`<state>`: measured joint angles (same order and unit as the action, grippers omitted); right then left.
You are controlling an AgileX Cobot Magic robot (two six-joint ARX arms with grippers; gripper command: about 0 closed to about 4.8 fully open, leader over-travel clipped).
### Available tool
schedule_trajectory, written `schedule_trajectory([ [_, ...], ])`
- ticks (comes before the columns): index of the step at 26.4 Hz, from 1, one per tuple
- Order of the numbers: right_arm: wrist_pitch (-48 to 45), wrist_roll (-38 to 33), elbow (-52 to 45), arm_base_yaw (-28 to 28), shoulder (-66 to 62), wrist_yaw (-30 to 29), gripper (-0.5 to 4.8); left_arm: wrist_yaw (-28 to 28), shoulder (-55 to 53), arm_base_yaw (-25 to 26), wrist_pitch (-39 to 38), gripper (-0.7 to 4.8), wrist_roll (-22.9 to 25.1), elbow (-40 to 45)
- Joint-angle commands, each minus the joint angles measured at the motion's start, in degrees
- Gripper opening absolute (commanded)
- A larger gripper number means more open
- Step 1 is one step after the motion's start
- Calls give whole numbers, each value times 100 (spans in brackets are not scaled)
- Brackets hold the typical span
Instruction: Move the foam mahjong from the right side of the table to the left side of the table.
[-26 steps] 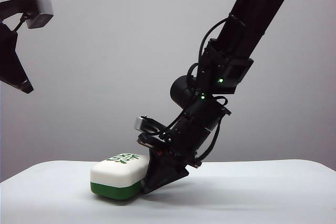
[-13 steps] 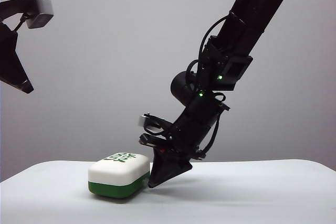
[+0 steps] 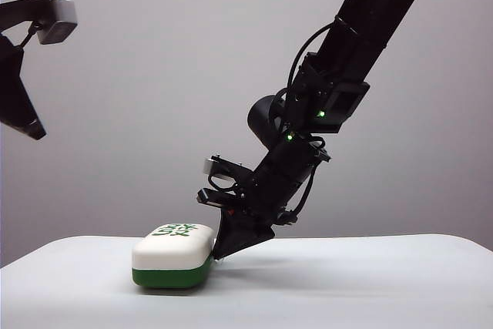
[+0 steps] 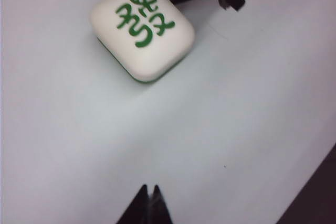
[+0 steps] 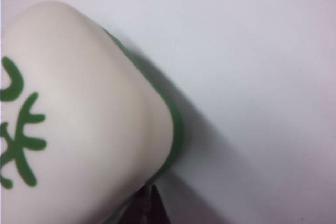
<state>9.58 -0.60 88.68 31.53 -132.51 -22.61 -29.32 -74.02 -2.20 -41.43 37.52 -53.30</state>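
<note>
The foam mahjong (image 3: 173,256) lies flat on the white table (image 3: 347,283), left of the middle in the exterior view: white top layer, dark green base, green characters facing up. My right gripper (image 3: 219,250) is shut, and its tip rests against the tile's right end. In the right wrist view the gripper's dark tip (image 5: 152,191) sits right at the rounded corner of the foam mahjong (image 5: 79,119). My left gripper (image 3: 31,125) hangs high at the far left, well above the table. Its tips (image 4: 149,188) are shut and empty, and the foam mahjong (image 4: 142,27) lies far ahead of them.
The right arm (image 3: 339,90) slants down from the upper right across the middle of the exterior view. The left arm's wrist camera (image 3: 58,21) sits at the upper left. In the left wrist view, the table's edge (image 4: 315,182) runs close by.
The tile has turned a little on the table and still lies flat. The right gripper's tip has risen a little and is against the tile's end. The left arm has not moved.
</note>
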Motion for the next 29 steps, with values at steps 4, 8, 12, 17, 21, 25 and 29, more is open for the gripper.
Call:
schedule_trajectory([
  [4, -179, -284, 13, 81, 17, -195, -5, -22, 17, 7, -138, -5, -2, -11],
  [8, -223, -286, 13, 227, 13, -177, -5, -22, 17, 7, -179, -5, 0, -11],
  [12, -450, -518, 15, 354, -52, -157, -5, -24, 17, 7, -179, -5, 0, -11],
  [17, -625, -870, 205, 455, -234, -179, -5, -26, 17, 7, -153, -5, 0, -13],
  [21, -385, -931, 798, 632, -483, -173, -5, -33, 17, 7, -114, -5, 0, -11],
  [25, -59, -835, 1099, 710, -599, 52, -5, -33, 17, 7, -111, -5, 0, -13],
  [29, 380, -833, 1099, 649, -599, 85, -5, -44, 17, 7, -118, -5, -2, -13],
])
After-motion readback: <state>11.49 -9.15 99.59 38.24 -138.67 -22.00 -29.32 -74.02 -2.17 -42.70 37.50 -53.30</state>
